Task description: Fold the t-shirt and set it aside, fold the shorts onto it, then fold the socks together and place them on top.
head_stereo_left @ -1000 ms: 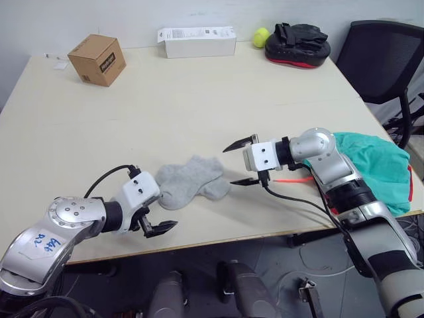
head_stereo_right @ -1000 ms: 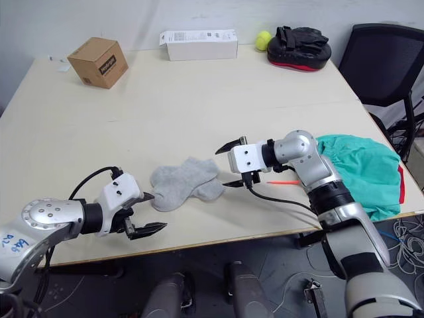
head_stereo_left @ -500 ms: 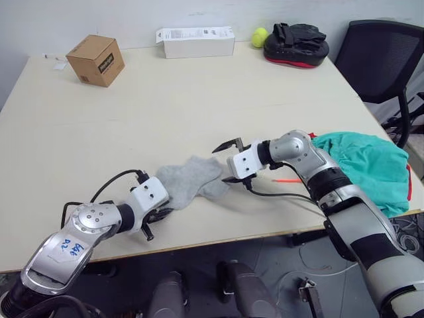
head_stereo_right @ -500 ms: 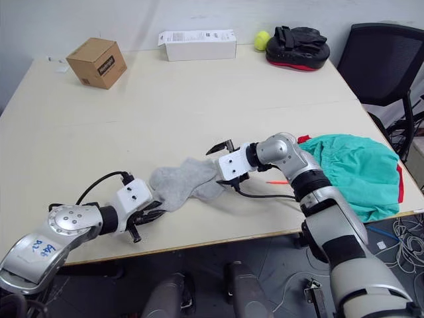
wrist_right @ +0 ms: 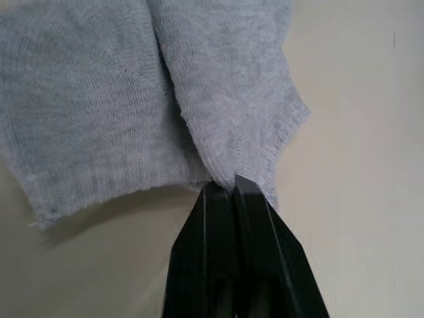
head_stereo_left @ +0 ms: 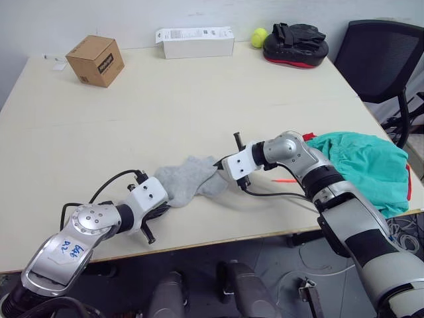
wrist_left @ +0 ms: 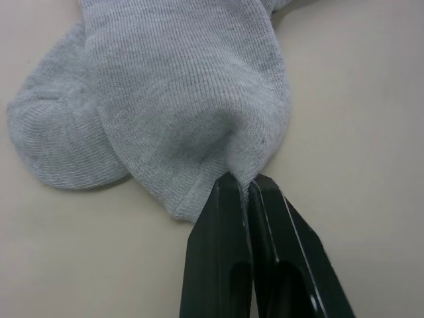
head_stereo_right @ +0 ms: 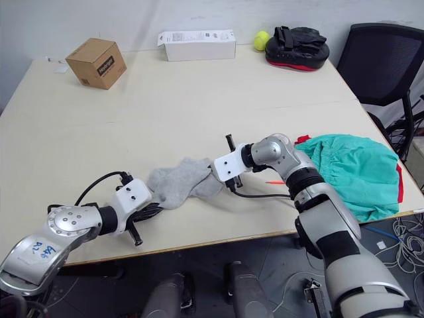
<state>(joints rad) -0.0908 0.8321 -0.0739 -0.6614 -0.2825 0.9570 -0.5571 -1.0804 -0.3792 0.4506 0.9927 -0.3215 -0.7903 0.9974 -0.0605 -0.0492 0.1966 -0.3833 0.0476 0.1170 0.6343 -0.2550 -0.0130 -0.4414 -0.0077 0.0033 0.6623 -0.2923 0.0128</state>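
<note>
On the table, a cardboard box sits at 10 o'clock, a white carton at 12, and a tennis ball beside a black pad at 1; an office chair stands beside the table at 2.

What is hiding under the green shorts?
A bit of the red t-shirt peeks out at the edges of the teal shorts. The rest of it is covered, so how it is folded cannot be seen. Both lie at the table's right end.

A pale wooden table stands against a white wall, black office chair beside.
</note>
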